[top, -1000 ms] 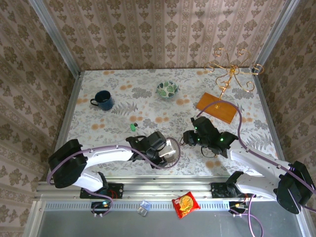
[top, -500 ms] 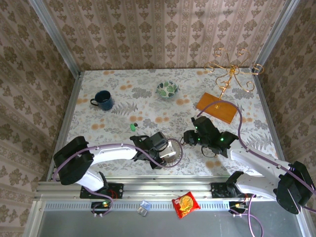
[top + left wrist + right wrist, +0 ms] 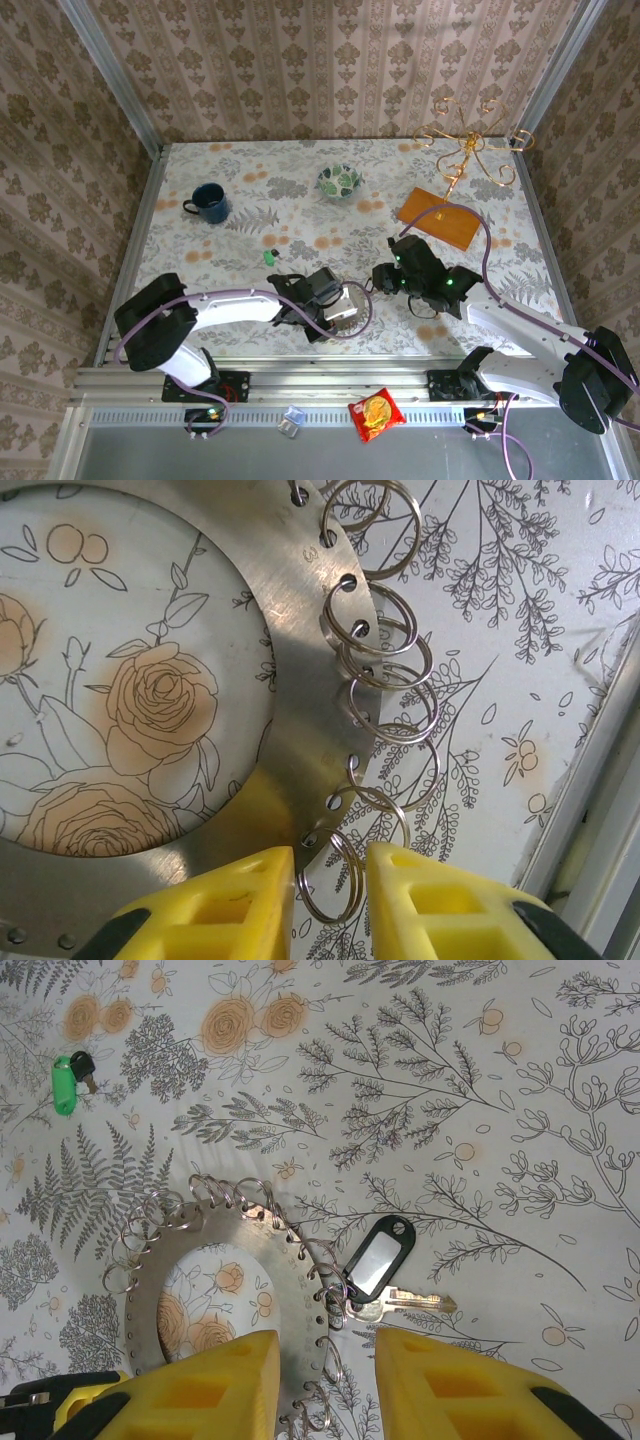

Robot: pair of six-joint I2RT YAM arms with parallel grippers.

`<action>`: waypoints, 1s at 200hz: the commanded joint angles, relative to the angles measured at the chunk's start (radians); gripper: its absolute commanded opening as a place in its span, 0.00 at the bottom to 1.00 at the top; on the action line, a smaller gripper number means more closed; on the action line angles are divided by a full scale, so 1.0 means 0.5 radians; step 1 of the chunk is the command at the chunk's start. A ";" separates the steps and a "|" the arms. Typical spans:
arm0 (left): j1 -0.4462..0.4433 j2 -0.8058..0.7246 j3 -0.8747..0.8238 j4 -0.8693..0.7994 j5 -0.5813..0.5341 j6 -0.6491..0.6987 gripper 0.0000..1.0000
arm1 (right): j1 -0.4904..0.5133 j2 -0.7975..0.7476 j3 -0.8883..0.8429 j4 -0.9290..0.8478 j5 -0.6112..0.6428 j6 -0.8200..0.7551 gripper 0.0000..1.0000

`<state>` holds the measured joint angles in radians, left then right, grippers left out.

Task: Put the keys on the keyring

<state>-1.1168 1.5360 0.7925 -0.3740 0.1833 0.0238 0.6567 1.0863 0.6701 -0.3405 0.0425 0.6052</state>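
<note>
Silver keyring (image 3: 357,872) inside parted left gripper (image 3: 328,855)

Bare table (image 3: 520,1080) lies open around the green-tagged keys (image 3: 63,1087). The mug (image 3: 209,203) and bowl (image 3: 340,182) stand well apart at the far side. Near the front edge room is tight. The metal disc (image 3: 300,680) fringed with split rings (image 3: 385,670), a black-tagged key (image 3: 375,1263) just beside its rim, the left arm (image 3: 230,308) and the right arm (image 3: 510,325) crowd together.

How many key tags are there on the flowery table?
2. A green plastic key tag lies alone on the cloth; a black key tag with a clear window rests at the flat metal ring-shaped disc's edge. Others may be hidden.
</note>
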 commanded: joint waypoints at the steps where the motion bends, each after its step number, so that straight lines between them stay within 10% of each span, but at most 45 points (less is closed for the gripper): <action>1: 0.008 0.020 0.045 -0.031 0.052 0.060 0.24 | -0.013 -0.022 -0.036 -0.011 -0.011 -0.014 0.31; 105: 0.017 0.044 0.056 -0.034 0.077 0.082 0.00 | -0.028 -0.010 -0.047 0.001 -0.017 -0.008 0.32; 200: 0.073 -0.460 0.110 0.032 -0.356 -0.048 0.00 | -0.058 -0.097 0.032 -0.040 0.053 -0.143 0.31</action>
<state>-1.0912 1.4002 0.8173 -0.3763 0.1066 0.0376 0.6365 1.0710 0.6647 -0.3416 0.0410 0.5789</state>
